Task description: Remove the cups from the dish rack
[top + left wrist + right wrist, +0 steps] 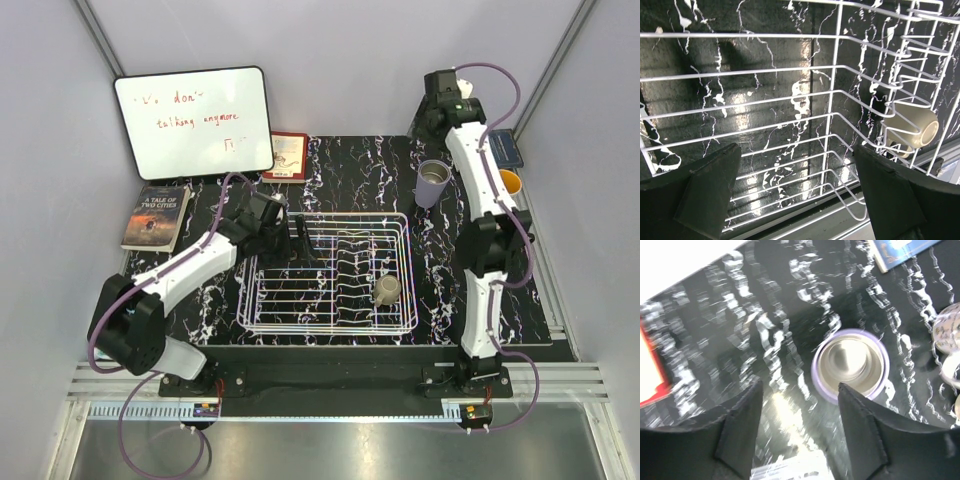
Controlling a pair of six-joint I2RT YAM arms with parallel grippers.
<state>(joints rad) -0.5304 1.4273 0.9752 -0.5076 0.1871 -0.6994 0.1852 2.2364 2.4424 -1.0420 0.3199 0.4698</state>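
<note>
Lavender cup (850,365) stands upright just beyond the right pincer (800,427), which gapes wide, empty.

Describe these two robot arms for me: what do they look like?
Both the left arm and the right arm have smooth white tubular links between bulky black joints. A purple cable loops along each. Each arm ends in two flat, black, wedge-shaped fingers.
</note>
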